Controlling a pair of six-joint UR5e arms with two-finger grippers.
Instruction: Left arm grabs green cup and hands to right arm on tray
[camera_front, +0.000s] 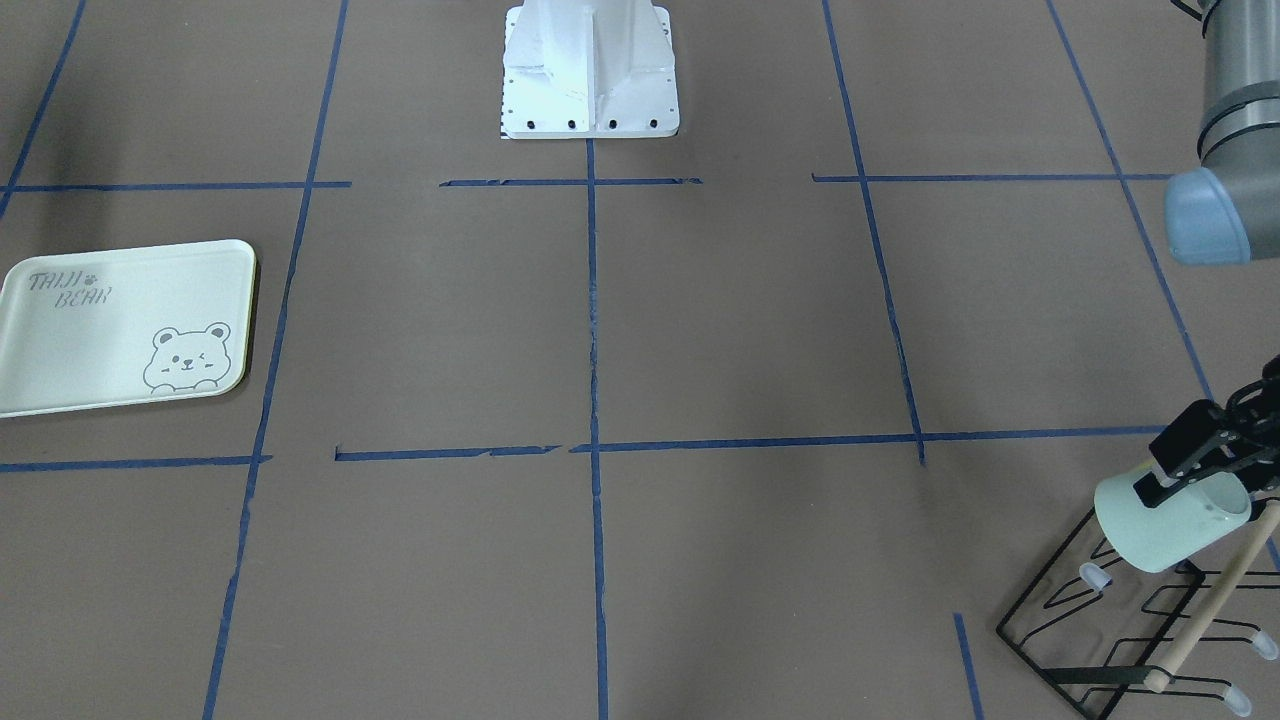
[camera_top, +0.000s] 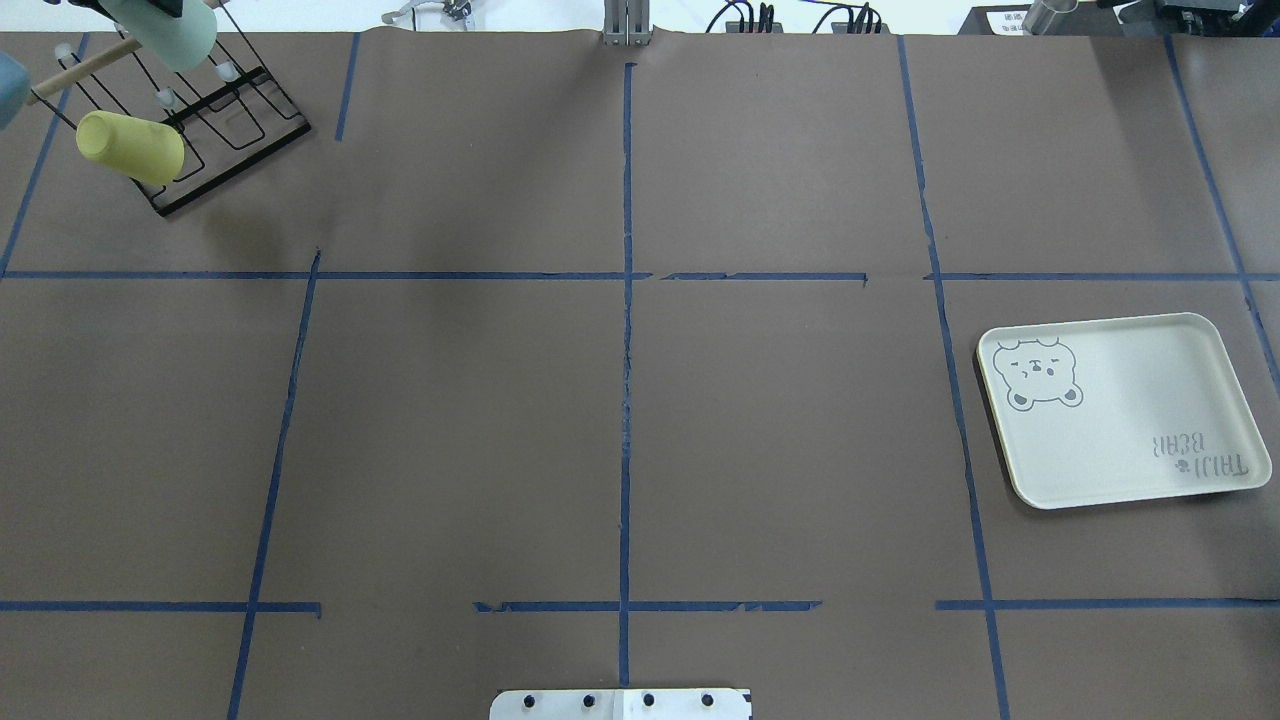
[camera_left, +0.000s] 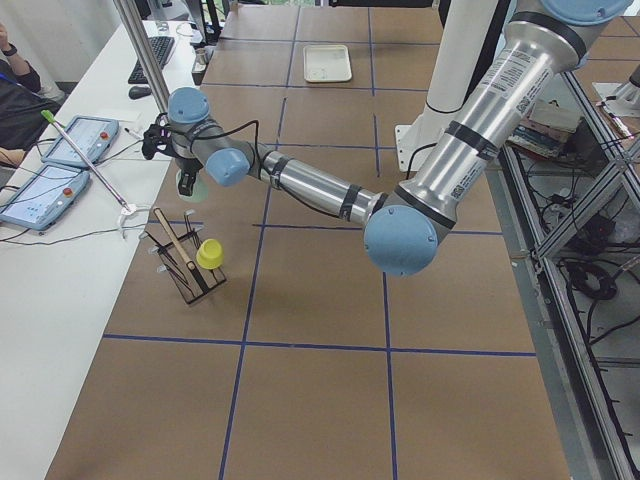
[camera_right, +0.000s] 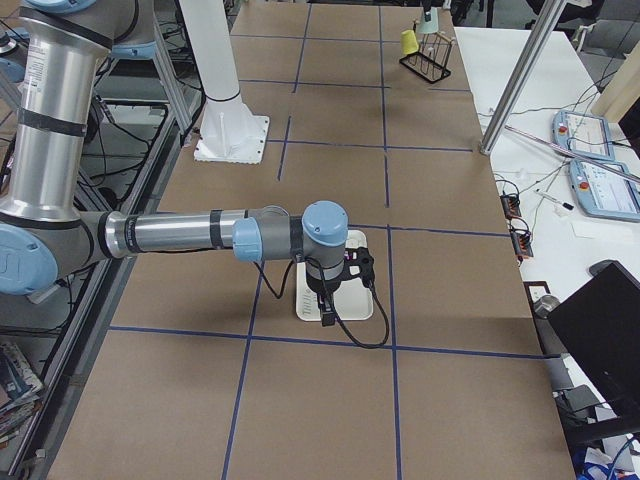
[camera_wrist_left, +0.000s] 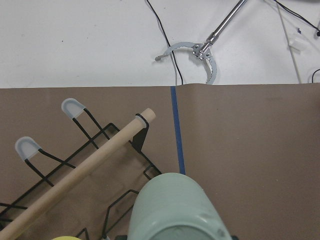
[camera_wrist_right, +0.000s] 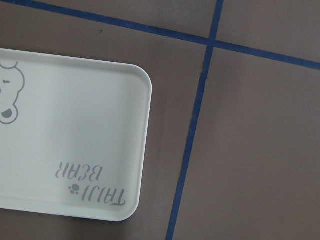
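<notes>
Two fingers (camera_front: 1165, 485) of the left gripper (camera_front: 1195, 478) grip the body of the green cup (camera_front: 1160, 525), one on each side, both outside the wall, holding it tilted just above the wire rack (camera_top: 240, 105) at the bench's far left corner. The grab looks done; the hand-over and the placing are left. The tray (camera_top: 1120, 440) holds nothing yet near the bench's right edge, the right gripper (camera_right: 325, 305) hanging above it; whether its fingers are spread I cannot tell.

Table layout, from the robot's side.
Rack (camera_front: 1095, 676) stands at the far left corner. The cup (camera_front: 1165, 525) is held above it by the left gripper (camera_front: 1195, 478), and the other cup (camera_top: 130, 147) sits on the rack's near side. Tray (camera_top: 1120, 440) lies well apart at the right, under the right gripper (camera_right: 325, 308).
</notes>
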